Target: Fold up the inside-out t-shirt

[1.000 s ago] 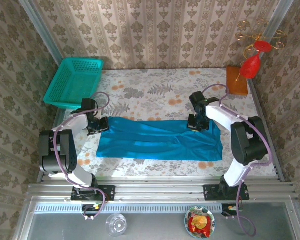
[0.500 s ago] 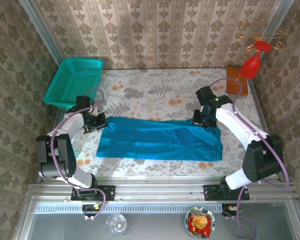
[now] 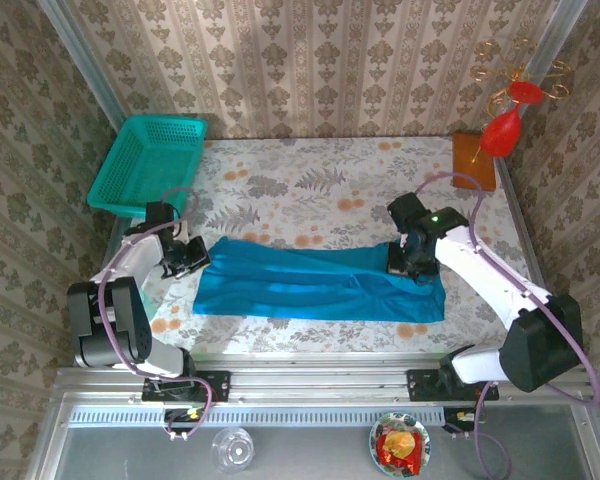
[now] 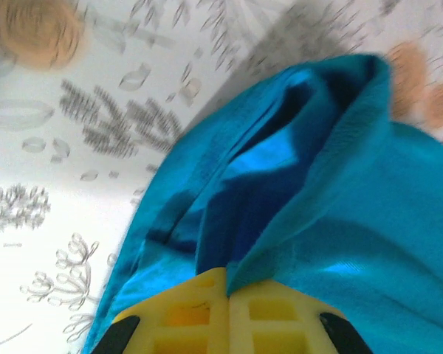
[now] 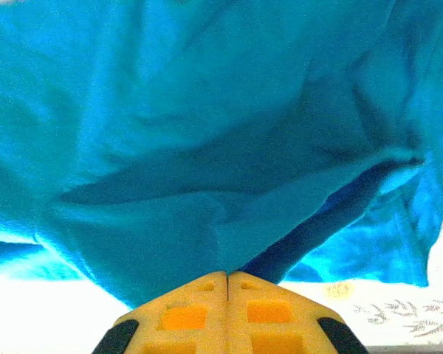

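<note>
Left gripper (image 4: 227,291): yellow pads pressed together, a fold of the shirt (image 3: 320,285) nipped in the seam between them. Right gripper (image 5: 227,279): likewise closed flat, pinching a ridge of blue cloth. Outward from each pinch, cloth tenting and draping away in loose creases. Shirt spread as a long band across the near half of the table (image 3: 310,175), with its far left corner in the left pinch. Right pinch in from the far edge, just inside the right end. Near edge lying flat.

Judged soft, light and limp: no shape of its own, sagging between the two pinches, and likely to slip from a shallow bite. Best taken at a corner or along a hem, through both layers, with both ends level so the fold lands straight.

From the wrists: the layers at each pinch, a dark hollow between them, the pads' closure. From the top: the whole outline, both arms' reach, and the basket (image 3: 148,165) well apart at the far left.
</note>
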